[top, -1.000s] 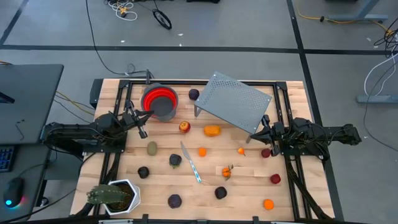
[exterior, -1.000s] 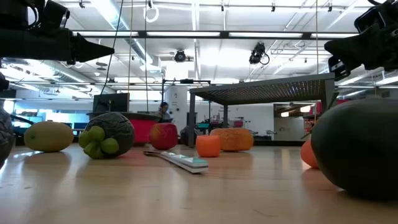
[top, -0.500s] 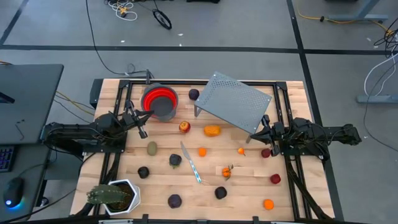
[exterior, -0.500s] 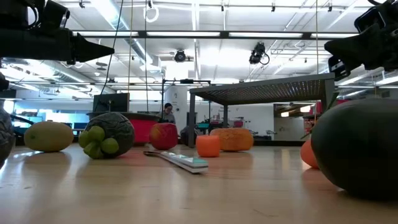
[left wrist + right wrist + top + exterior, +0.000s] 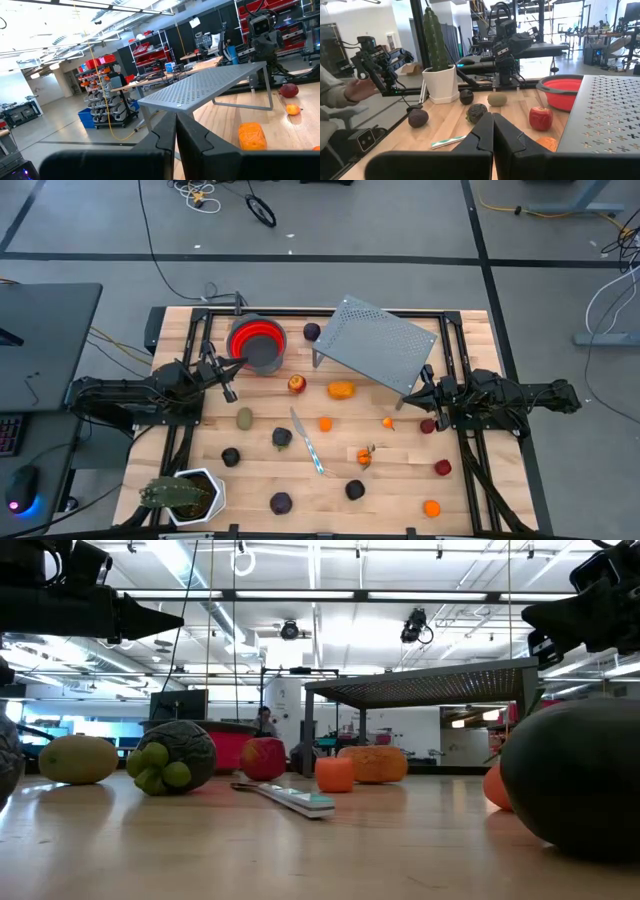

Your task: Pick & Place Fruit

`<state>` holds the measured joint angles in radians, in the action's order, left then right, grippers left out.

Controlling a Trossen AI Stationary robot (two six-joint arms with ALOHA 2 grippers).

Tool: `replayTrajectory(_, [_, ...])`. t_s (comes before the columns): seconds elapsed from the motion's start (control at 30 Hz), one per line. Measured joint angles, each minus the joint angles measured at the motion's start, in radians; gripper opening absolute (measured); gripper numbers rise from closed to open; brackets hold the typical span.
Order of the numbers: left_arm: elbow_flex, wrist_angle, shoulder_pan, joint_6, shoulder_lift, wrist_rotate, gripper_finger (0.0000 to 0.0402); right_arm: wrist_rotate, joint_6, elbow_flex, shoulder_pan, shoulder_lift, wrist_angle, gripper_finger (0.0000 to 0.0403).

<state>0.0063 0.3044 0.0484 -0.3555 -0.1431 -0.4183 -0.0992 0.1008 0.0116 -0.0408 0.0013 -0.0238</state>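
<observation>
fingers pressed together on both arms; small rounded fruit (image 5: 342, 390) scattered across table (image 5: 400, 480)

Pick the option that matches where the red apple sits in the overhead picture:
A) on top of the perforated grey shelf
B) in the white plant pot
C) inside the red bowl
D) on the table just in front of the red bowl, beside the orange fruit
D: the red apple rests on the bare wood just below the red bowl in the high view, with the orange fruit to its side.
</observation>
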Motion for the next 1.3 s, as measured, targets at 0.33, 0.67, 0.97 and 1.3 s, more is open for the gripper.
replayTrajectory(0.33, [0.0, 0.001, 0.0, 0.242, 0.0, 0.091, 0.0023, 0.0, 0.0, 0.0, 0.0, 0.0, 0.0, 0.0])
replayTrajectory(0.67, [0.0, 0.003, -0.001, 0.494, 0.0, 0.099, 0.0023, 0.0, 0.0, 0.0, 0.0, 0.0, -0.02, 0.0])
replayTrajectory(0.97, [0.0, 0.153, 0.0, 0.495, 0.0, 0.098, 0.0023, 0.001, -0.03, 0.0, 0.0, 0.0, -0.164, 0.0])
replayTrajectory(1.3, [0.009, 0.145, 0.0, 0.358, -0.013, 0.097, 0.0023, 0.068, -0.038, 0.0, 0.0, 0.0, -0.184, 0.0])
